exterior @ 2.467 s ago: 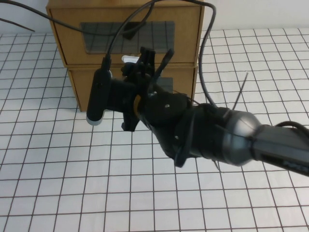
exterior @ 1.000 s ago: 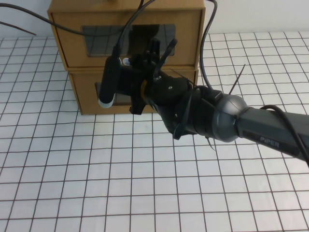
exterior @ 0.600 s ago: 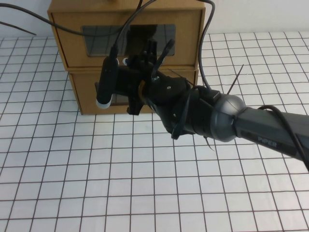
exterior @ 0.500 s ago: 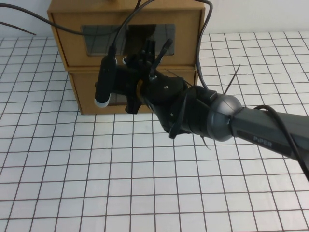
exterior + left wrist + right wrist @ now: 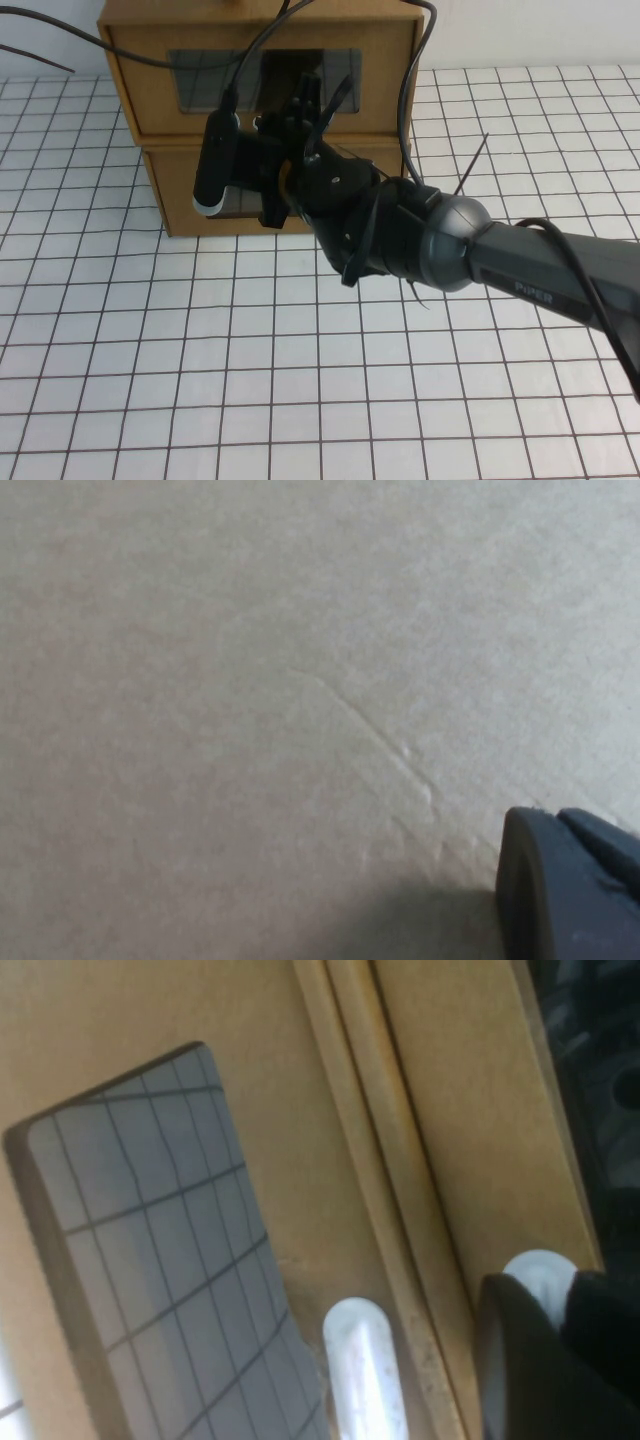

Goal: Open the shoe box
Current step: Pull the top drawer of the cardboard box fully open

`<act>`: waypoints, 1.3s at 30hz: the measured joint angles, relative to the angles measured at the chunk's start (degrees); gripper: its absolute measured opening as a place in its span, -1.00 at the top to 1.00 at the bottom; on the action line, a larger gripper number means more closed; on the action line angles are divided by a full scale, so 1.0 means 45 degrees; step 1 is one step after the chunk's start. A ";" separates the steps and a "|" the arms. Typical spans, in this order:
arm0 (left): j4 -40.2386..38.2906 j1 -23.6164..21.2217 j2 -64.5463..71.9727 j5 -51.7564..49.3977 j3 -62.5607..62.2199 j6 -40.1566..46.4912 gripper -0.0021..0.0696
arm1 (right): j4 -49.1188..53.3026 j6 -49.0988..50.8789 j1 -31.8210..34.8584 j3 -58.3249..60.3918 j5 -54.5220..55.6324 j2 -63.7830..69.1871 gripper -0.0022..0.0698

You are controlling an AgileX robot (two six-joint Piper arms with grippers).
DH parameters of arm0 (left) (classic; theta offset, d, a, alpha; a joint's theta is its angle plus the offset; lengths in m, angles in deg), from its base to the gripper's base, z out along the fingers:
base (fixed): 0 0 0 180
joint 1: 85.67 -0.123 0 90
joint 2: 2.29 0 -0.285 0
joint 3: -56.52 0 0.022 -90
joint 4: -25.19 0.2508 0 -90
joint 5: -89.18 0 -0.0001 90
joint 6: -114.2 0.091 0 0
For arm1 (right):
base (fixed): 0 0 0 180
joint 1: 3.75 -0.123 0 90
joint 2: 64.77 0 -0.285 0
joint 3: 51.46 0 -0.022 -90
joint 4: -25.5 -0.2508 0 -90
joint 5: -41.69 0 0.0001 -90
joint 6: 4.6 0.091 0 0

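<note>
Shoe boxes: upper shoe box (image 5: pixel 385 75) is stacked on lower shoe box (image 5: pixel 170 190) at the desk's (image 5: pixel 200 380) far edge, left of centre.
Right tool (image 5: pixel 318 100): at the box fronts, near the seam between them. A white pull (image 5: pixel 540 1275) sits just beside its dark tip. I cannot tell whether it is spread or pinching.
Left tool (image 5: pixel 565 885): close to a plain beige surface, state cannot be told.
Done: the reach to the pull, by the look of it.
Left: both fronts sit flush, so gripping and drawing out remain.
</note>
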 joint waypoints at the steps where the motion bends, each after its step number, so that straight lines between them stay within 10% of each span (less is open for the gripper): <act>1: 0.0000 0.0000 0.0000 0.0000 0.0000 0.0000 0.95 | 0.0020 0.0000 0.0000 0.0000 -0.0026 0.0000 0.71; 39: -0.0026 0.0000 0.0000 -0.0126 0.0000 -0.0196 0.95 | -0.0391 -0.2678 -0.0832 0.0544 -0.2163 -0.0213 0.91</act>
